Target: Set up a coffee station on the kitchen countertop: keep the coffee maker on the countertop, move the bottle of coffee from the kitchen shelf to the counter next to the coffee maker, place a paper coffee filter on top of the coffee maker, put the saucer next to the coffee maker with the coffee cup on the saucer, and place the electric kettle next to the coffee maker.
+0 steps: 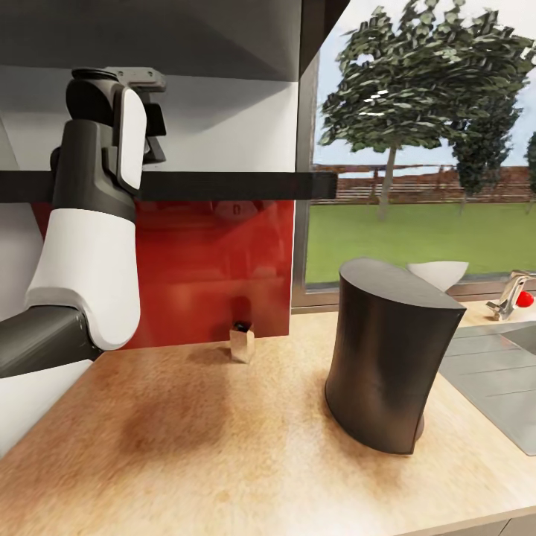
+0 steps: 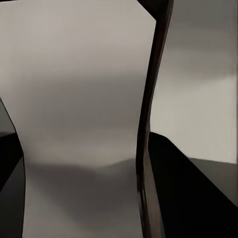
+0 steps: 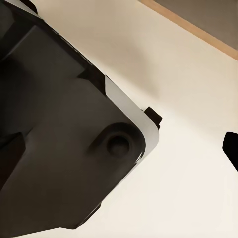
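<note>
With the left arm's gripper raised at the thin dark grey wall shelf, jaws unreadable, the shelf-bottle fetch seems underway; no bottle visible, while the tall dark grey coffee maker waits on the light wood-grain countertop.

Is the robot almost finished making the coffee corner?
Not nearly. The coffee maker already stands on the kitchen countertop, so that part looks done. The left arm is raised to the kitchen shelf, maybe after the coffee bottle. No bottle, cup, saucer or kettle sits beside the maker yet.
</note>
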You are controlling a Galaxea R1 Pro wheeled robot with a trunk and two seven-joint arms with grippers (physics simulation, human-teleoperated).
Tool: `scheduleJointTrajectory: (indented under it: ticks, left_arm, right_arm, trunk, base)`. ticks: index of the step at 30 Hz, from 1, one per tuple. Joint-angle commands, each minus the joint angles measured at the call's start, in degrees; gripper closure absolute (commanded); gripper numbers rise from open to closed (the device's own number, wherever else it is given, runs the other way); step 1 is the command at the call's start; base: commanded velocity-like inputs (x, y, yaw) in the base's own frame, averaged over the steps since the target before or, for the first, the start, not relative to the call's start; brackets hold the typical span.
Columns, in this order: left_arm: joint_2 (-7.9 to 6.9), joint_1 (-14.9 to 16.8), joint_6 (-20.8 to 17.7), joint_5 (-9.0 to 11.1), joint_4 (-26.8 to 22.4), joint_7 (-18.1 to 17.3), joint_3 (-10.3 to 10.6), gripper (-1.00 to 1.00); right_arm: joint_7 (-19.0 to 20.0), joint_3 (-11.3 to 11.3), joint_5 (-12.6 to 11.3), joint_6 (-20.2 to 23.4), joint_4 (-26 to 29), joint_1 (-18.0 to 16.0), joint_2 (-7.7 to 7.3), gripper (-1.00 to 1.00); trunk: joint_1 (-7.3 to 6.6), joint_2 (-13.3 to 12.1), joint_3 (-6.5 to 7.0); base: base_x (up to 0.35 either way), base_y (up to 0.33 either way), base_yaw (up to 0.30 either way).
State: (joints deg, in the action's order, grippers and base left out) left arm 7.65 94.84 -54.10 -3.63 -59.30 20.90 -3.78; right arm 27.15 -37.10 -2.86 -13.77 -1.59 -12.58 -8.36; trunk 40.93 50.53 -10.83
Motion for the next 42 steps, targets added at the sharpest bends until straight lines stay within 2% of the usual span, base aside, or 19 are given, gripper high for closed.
scheduleJointTrajectory:
  ticks: [1, 12, 42]
  left_arm:
    - [0.06, 0.06, -0.33, -0.47, -0.17, -0.24, -0.04, 1.00]
    - [0.17, 0.07, -0.40, -0.41, -0.80, -0.21, -0.06, 1.00]
    - [0.22, 0.05, -0.44, -0.31, -2.05, -0.28, -0.30, 1.00]
  right_arm:
    - [0.19, -0.34, -0.30, -0.38, -0.17, -0.08, 0.01, -1.00]
    - [0.19, -0.34, -0.30, -0.39, -0.17, -0.08, 0.01, -1.00]
    - [0.19, -0.34, -0.30, -0.41, -0.08, -0.08, 0.01, -1.00]
  trunk:
    - [0.01, 0.06, -0.09]
    - [0.01, 0.06, -0.09]
    - [0.01, 0.06, -0.09]
  base:
    - [0.000, 0.000, 0.000]
    - [-0.055, 0.000, 0.000]
    - [-0.329, 0.000, 0.000]
